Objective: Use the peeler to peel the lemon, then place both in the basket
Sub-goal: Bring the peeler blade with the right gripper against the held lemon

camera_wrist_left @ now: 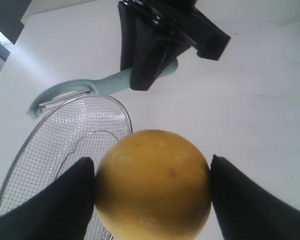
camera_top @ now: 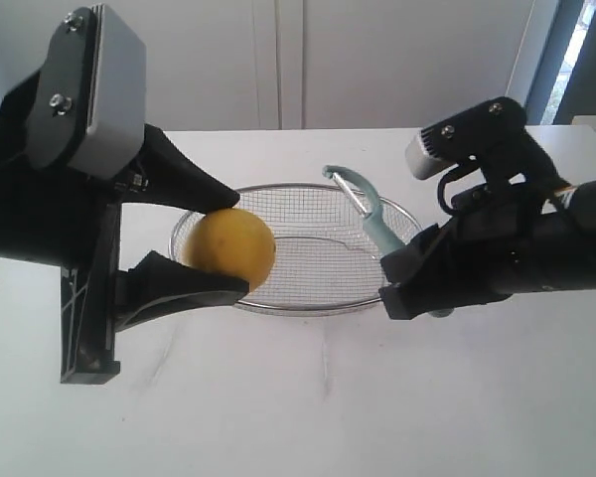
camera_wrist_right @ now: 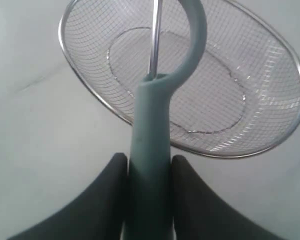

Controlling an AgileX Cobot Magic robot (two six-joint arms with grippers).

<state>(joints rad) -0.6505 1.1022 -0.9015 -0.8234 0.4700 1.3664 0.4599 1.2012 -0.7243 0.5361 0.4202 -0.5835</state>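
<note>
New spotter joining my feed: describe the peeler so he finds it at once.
Find the wide wire-mesh basket at the centre. At its right side the right gripper clamps a slim handle slanting up over the mesh: the peeler. It is the only pale teal thing, with a hooked head and metal blade, unlike the round yellow lemon opposite.

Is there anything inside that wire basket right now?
Nothing lies on the mesh that shows in the basket. The peeler, held above it, covers a strip, and the lemon hides the basket's left edge in the exterior view.
</note>
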